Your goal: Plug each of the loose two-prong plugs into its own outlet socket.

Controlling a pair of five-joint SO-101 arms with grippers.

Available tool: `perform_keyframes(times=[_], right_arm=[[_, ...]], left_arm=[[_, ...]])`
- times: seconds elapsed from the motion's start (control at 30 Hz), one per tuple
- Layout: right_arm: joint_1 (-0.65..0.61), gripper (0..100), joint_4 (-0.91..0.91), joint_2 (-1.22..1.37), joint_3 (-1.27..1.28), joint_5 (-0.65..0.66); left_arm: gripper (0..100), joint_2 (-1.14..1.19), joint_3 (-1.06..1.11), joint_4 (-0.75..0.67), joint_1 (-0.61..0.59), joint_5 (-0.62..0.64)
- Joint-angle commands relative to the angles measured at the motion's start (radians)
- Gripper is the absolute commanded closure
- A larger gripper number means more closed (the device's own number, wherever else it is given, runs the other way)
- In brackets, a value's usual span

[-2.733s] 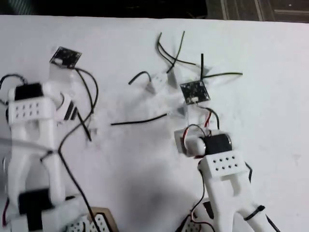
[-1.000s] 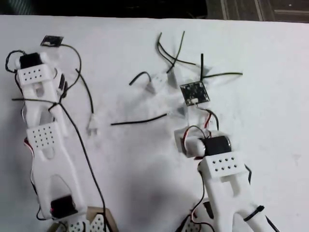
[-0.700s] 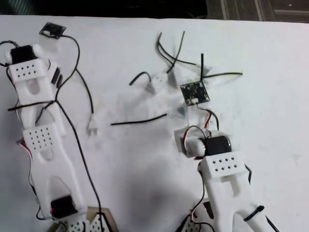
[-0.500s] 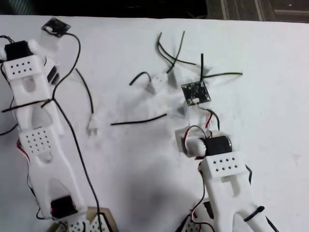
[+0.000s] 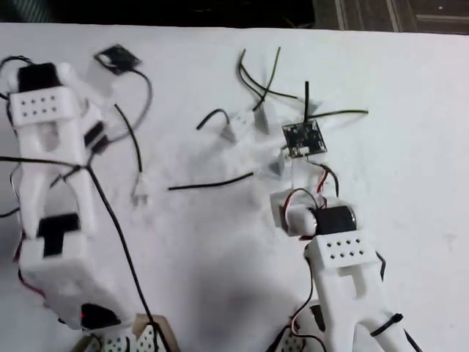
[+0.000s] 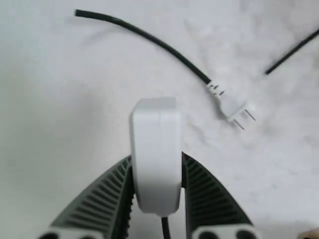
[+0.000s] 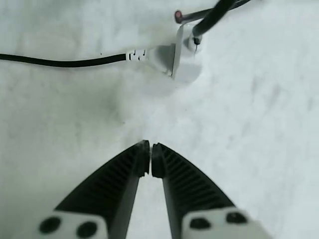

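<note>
My left gripper [image 6: 155,164] is shut on a white outlet socket [image 6: 155,149], held above the table at the far left [image 5: 99,81]. A loose two-prong plug [image 6: 234,110] on a short black cord lies on the table just beyond it; in the high view the plug [image 5: 139,192] lies right of the left arm. My right gripper [image 7: 150,159] is shut with nothing in it. Just ahead of it, a white plug sits in a white socket [image 7: 175,59], which the high view shows mid-table [image 5: 272,167].
Another white socket piece [image 5: 238,125] with black cords lies at the centre back, and several loose black cord ends [image 5: 260,77] fan out behind it. The white table [image 5: 410,147] is bare on the right. The mounts of my arms sit at the near edge.
The left arm swung out to the far left corner, then came back right and nearer with the socket in its gripper. The right gripper edged slightly right and away.
</note>
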Motion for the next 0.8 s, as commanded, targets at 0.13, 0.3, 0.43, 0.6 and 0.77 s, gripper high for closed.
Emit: perform_keyframes(times=[0.13,0.3,0.43,0.6,0.77], right_arm=[[0.010,98.1,-0.013,-0.024,-0.008,0.006],[0.010,98.1,-0.013,-0.024,-0.008,0.006],[0.010,98.1,-0.013,-0.024,-0.008,0.006],[0.010,98.1,-0.013,-0.024,-0.006,0.006],[0.010,98.1,-0.013,-0.022,-0.005,0.006]], left_arm=[[98,-0.456,0.718,-0.307,0.163,0.026],[98,-0.697,1.069,-0.483,0.257,0.040],[98,-0.785,1.218,-0.565,0.344,0.120],[98,-0.748,1.324,-0.717,0.438,0.219],[84,-0.671,1.355,-0.775,0.433,0.241]])
